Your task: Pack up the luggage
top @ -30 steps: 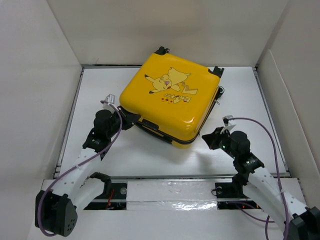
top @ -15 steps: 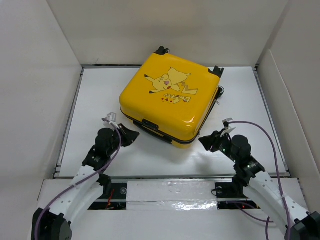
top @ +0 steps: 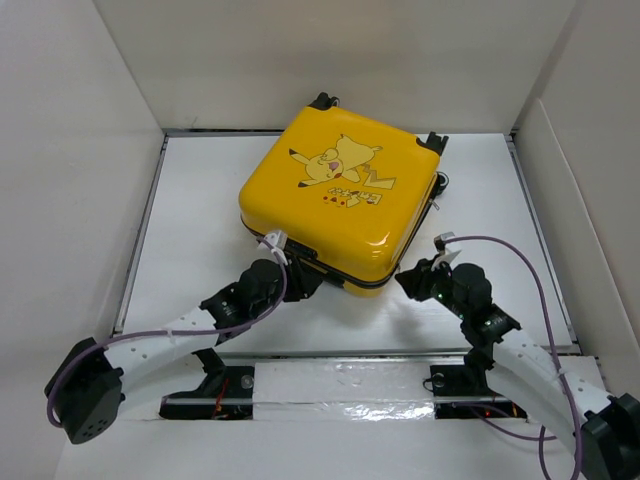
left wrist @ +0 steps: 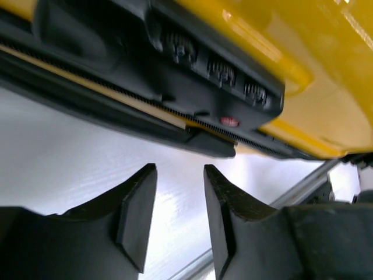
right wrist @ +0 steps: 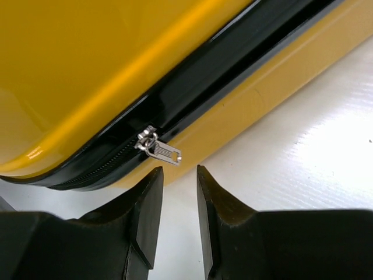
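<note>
Top external view: white worktop (top: 190,190) bearing the luggage (top: 340,200), centre to upper right of frame, lying flat and closed, its glossy yellow shell with cartoon print uppermost and black trim along the seam. Left gripper (top: 300,283) faces the lower edge at the combination lock (left wrist: 215,73). Right gripper (top: 413,283) faces the lower-right corner, presumably to work the silver zipper pull (right wrist: 160,150). Both sets of jaws stand partly spread, pinching nothing.

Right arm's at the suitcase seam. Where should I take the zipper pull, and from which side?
Take the zipper pull's silver tab, not the slider. It hangs free of the suitcase's black zipper band, pointing toward the right gripper, so probably come straight in from the table side, open fingers straddling it.
</note>
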Available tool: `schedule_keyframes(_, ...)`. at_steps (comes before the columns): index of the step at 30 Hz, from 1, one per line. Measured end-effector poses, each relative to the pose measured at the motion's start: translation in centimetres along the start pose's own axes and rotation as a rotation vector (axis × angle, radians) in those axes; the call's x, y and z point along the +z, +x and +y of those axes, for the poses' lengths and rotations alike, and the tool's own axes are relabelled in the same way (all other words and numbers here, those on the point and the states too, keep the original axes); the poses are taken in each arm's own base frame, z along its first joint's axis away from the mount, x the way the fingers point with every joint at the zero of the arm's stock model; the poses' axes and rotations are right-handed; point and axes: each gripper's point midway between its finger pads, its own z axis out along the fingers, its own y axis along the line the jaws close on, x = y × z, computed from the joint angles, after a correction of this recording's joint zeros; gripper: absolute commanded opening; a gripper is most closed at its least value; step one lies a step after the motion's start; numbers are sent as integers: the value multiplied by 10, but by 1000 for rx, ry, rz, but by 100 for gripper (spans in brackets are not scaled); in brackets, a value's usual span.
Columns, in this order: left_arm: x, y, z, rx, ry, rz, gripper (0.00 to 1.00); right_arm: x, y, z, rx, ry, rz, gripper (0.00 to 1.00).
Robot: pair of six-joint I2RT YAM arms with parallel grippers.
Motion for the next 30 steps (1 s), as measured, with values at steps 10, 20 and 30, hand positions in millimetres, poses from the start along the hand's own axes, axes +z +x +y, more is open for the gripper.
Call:
schedule_keyframes(10, 13, -4, 3, -9, -28, -29, 35, 8, -7, -3, -45, 25, -25, 35)
schedule_keyframes(20, 18, -1, -3, -11, 3, -13, 32, 7, -14, 0, -90, 34, -48, 28)
schedule_keyframes(30, 18, -1, -8, -13, 28, -7, 29, 9, -15, 2, -113, 34, -34, 17)
